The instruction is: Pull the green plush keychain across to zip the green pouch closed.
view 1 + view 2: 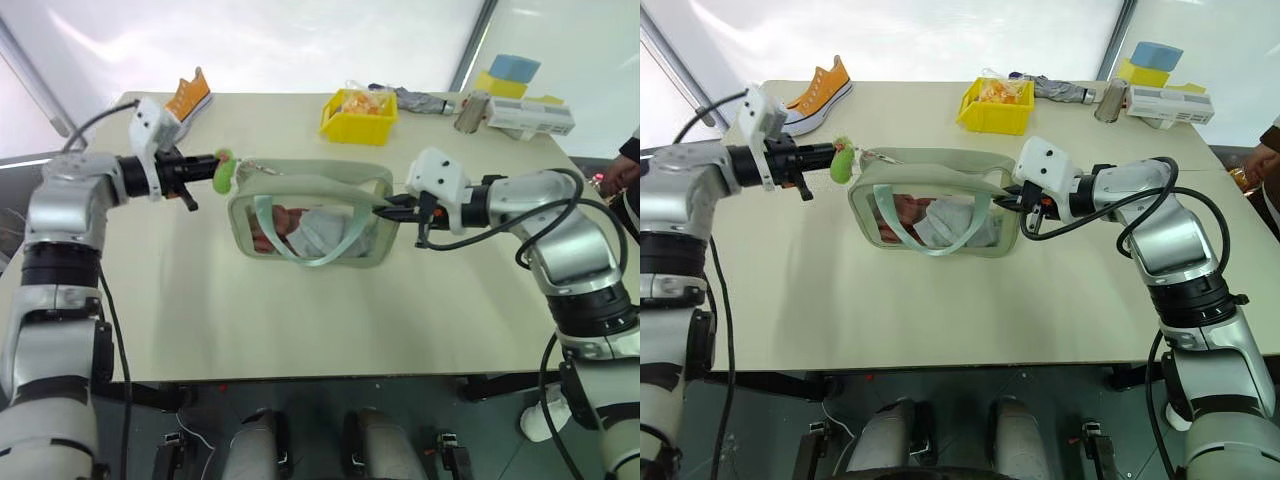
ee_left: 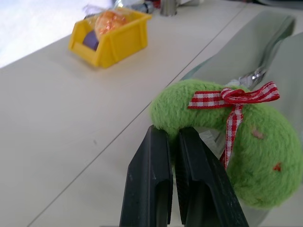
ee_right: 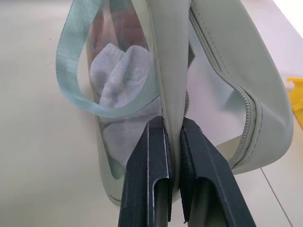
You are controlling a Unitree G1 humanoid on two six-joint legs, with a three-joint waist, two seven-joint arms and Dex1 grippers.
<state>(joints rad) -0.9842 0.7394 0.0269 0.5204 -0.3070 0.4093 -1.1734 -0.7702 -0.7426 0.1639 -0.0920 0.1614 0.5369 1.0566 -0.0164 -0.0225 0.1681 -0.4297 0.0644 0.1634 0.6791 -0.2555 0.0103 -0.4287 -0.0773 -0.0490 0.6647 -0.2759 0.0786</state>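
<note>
**Pouch Held at Both Ends, Zipper Gaping**

The green pouch (image 1: 310, 218) is being kept upright on its long edge near the middle of the table (image 1: 300, 330), with its clear window facing the robot and pale and reddish cloth items seen through it. A light green strap loop (image 1: 300, 245) is hanging down across the window. The zipper along the top edge is standing open.

The green plush keychain (image 1: 223, 172) is being held at the pouch's ten o'clock corner, joined to the zipper pull by a short metal link. A red-and-white checked ribbon is tied around it. The left gripper (image 2: 175, 142) is being kept fully closed, its two black fingers pinching the end of the plush.

At the pouch's three o'clock end, the right gripper (image 3: 173, 137) is being kept closed as well, its fingers clamped on the pouch's fabric side panel beside the zipper track.

At twelve o'clock from the pouch, well apart, a yellow bin (image 1: 358, 117) of wrapped items is resting. An orange sneaker (image 1: 818, 92) is lying toward ten o'clock, behind the left gripper.
</note>
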